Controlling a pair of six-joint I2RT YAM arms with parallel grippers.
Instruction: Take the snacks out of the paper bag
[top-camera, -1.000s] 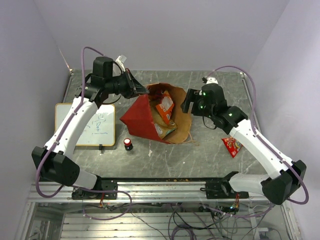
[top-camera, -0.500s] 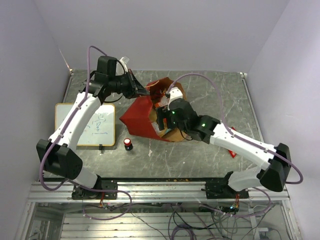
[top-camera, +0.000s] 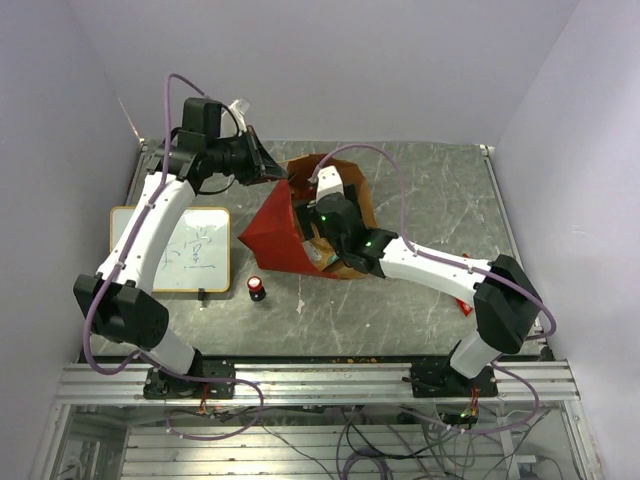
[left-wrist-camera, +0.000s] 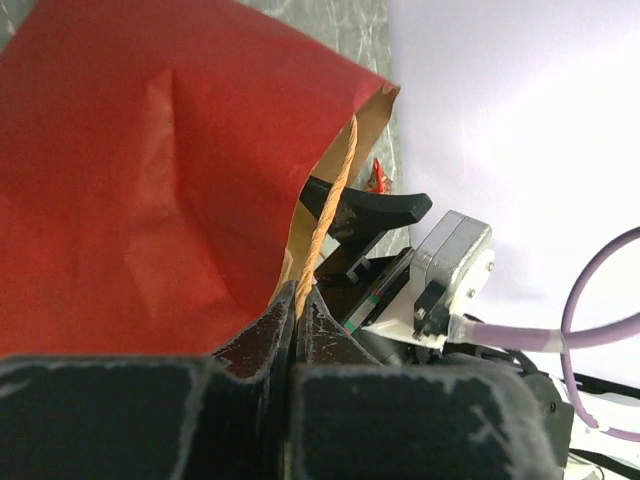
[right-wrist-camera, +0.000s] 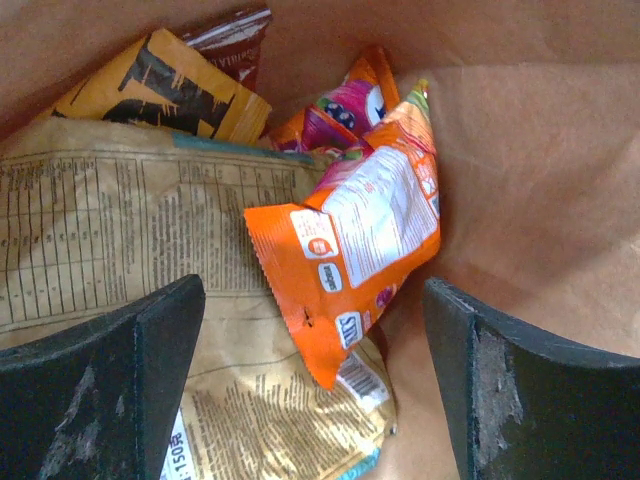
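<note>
The left pincer is clamped shut on the cord handle of the paper bag, holding the mouth up. If the thin cord slips, the mouth could sag onto the right arm. Inside the bag, the right pincer gapes wide, an orange packet between its jaws, long axis slanting away toward the right jaw. Closing skewed might nip the large printed packet beneath.

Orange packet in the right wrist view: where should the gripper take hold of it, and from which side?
Pinch the orange packet across its near crimped end, coming straight in through the paper bag mouth: it lies topmost, that end nearest the open right gripper.
</note>
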